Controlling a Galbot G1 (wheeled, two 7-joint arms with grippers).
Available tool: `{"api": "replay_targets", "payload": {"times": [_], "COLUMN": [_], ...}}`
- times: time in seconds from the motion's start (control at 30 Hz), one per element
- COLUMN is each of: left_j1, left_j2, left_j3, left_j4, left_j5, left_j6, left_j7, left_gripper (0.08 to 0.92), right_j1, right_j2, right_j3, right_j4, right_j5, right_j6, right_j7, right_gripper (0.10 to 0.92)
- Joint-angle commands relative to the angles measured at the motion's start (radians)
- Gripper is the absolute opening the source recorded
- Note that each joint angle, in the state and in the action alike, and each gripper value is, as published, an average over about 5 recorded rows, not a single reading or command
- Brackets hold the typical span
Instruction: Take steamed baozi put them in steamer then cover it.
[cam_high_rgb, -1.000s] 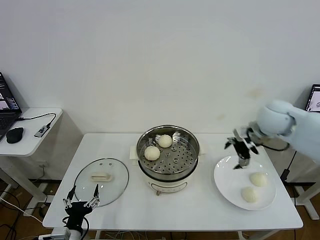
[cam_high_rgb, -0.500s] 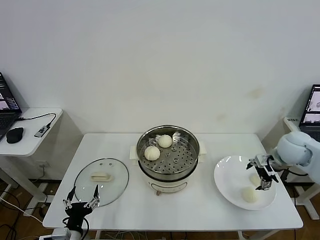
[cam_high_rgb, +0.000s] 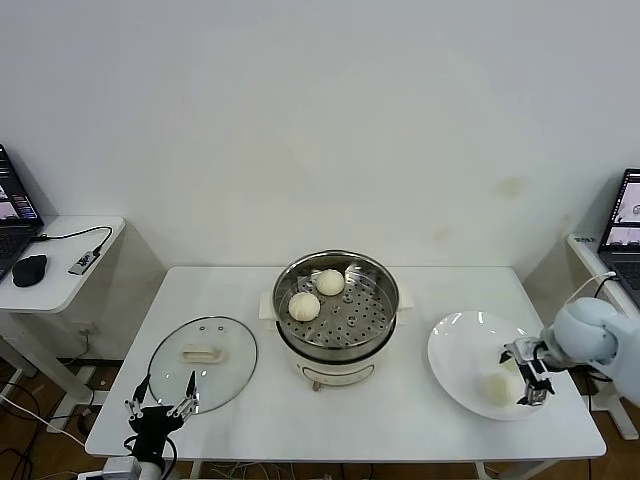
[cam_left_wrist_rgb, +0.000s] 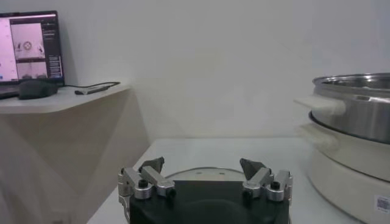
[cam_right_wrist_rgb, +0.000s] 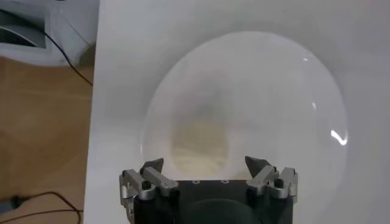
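Head view: the right gripper (cam_high_rgb: 531, 378) hangs over the white plate (cam_high_rgb: 455, 345) with its jaws spread wide, holding nothing, straddling a steamed baozi (cam_high_rgb: 496, 386). Two more buns (cam_high_rgb: 304, 305) lie in the steamer (cam_high_rgb: 337, 305) at the middle of the desk (cam_high_rgb: 260, 400). The cover (cam_high_rgb: 203, 362) rests flat beside the steamer.

Left wrist view: the left gripper (cam_left_wrist_rgb: 203, 173), released and empty, waits near the desk's edge by the cover.

Right wrist view: a bun (cam_right_wrist_rgb: 198, 148) lies between the wide-open fingers (cam_right_wrist_rgb: 257, 165), untouched.
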Motion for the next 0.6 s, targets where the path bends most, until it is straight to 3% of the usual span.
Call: {"api": "replay_targets", "payload": {"times": [0.03,0.6], "left_j1": [0.000,-0.001], "left_j2": [-0.001,-0.003], "left_j3": [0.000,-0.002], "left_j4": [0.001,0.002], "left_j5": [0.001,0.002], "left_j6": [0.000,-0.001], "left_j7": [0.000,-0.001], "left_gripper": [0.823,0.823], "right_j1": [-0.081,-0.089], "right_j2": [0.037,0.062], "right_j3": [0.061,0.068], "right_j4": [-0.034,-0.058], "right_j5": [-0.029,-0.041], "right_j6": [-0.007,-0.038], "right_j7": [0.019,0.026], "right_gripper": [0.811,0.673]}}
